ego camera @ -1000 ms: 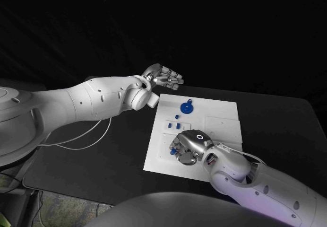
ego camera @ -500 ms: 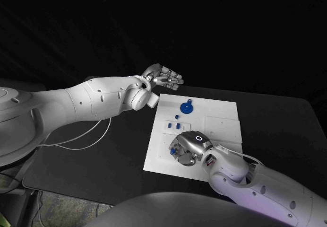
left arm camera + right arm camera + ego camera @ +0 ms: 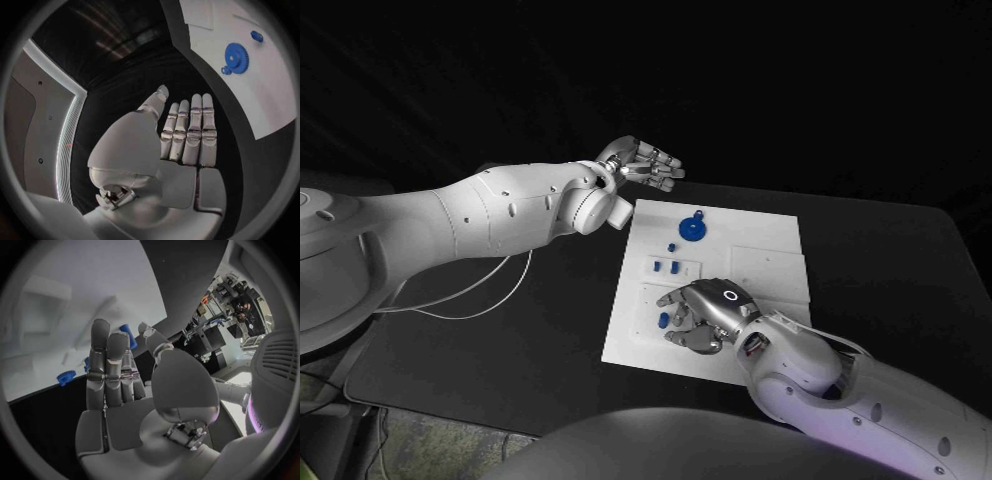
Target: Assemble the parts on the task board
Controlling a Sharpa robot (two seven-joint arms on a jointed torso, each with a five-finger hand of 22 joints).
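The white task board (image 3: 733, 262) lies mid-table. A blue gear (image 3: 695, 229) sits on its far part, with small blue parts (image 3: 671, 265) nearer the middle. My right hand (image 3: 704, 312) hovers over the board's near left area, fingers partly curled and holding nothing. A small blue part (image 3: 127, 332) lies on the board (image 3: 62, 300) just past its fingertips. My left hand (image 3: 643, 163) is raised beyond the board's far left corner, flat and empty (image 3: 187, 145). The gear (image 3: 236, 54) also appears in the left wrist view.
The black table (image 3: 516, 320) surrounds the board. A white cable (image 3: 473, 290) lies on it left of the board, under my left arm. Pale raised blocks (image 3: 769, 262) stand on the board's right half.
My right hand has partly uncurled its fingers and shifted slightly toward the near right over the board. The left hand has hardly moved.
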